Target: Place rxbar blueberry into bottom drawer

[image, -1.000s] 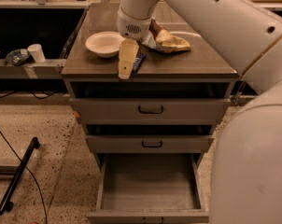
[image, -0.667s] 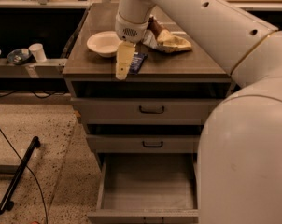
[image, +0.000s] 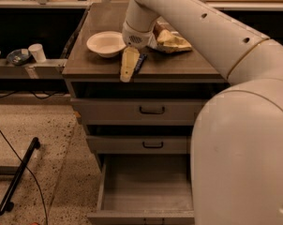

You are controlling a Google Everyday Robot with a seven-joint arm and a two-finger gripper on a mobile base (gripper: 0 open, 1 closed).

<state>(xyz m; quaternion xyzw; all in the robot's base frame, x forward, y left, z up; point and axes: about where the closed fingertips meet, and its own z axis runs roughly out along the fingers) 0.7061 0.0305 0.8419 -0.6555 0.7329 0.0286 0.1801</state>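
Cream-coloured and pointing down, the end effector (image: 132,67) hangs at the front edge of the tabletop (image: 193,67). The navy rxbar blueberry (image: 140,63) sits tight against its right side, on the tabletop just behind that edge. The end effector is open, not clamped on the bar but only beside it.

If the hold, once taken, is partial, a quick descent could let the bar twist free, and it would likely hit the floor rather than the tray. Just behind and to the left sits a white bowl (image: 106,43), and behind to the right a snack bag (image: 172,41); a wide swing could knock either.

Directly below are two shut drawers (image: 152,110), then the bottom drawer (image: 146,191), pulled open. A release too close to the cabinet face could lodge the bar against the drawer front above.
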